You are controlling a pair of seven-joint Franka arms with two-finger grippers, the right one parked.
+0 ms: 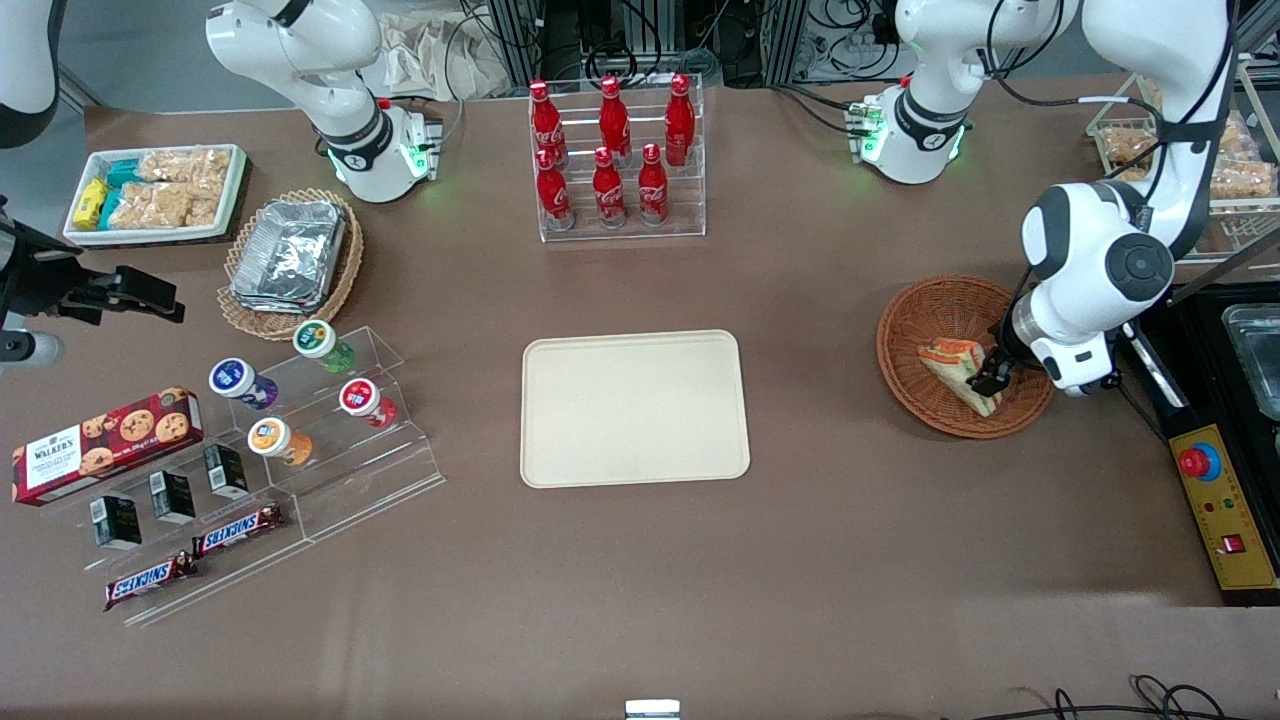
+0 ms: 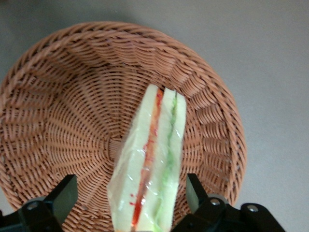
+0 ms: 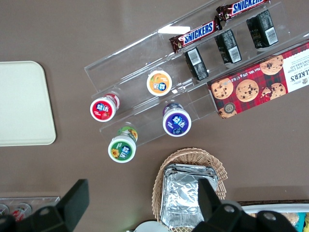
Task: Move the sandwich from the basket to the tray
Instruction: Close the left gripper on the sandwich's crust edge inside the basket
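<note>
Sandwich (image 1: 958,368): triangular wedge, pale bread with a red and a green filling layer, clear wrapper. It is seen lying in the basket (image 1: 925,320), toward the rim nearer the front camera. In the wrist view the sandwich (image 2: 153,164) is shown edge-on between the two fingers, a gap being left on each side.

Basket: round, reddish-brown wicker, set on the worktop (image 1: 820,560) toward the working arm's end. Its woven wall (image 2: 67,96) is seen around the sandwich.

Gripper (image 1: 993,378): held above the basket, over the sandwich; fingers (image 2: 197,192) spread wide and not closed on the wrapper.

Tray (image 1: 634,408): cream-beige, rectangular, rounded corners, placed at the middle of the worktop, well apart from the basket, nothing on it.

Bottle rack (image 1: 620,155): clear, holding red bottles, farther from the front camera than the tray.

Stepped clear stand (image 1: 330,450): toward the parked arm's end, holding small lidded cups and chocolate bars; a biscuit box (image 1: 105,443) is placed beside it.
</note>
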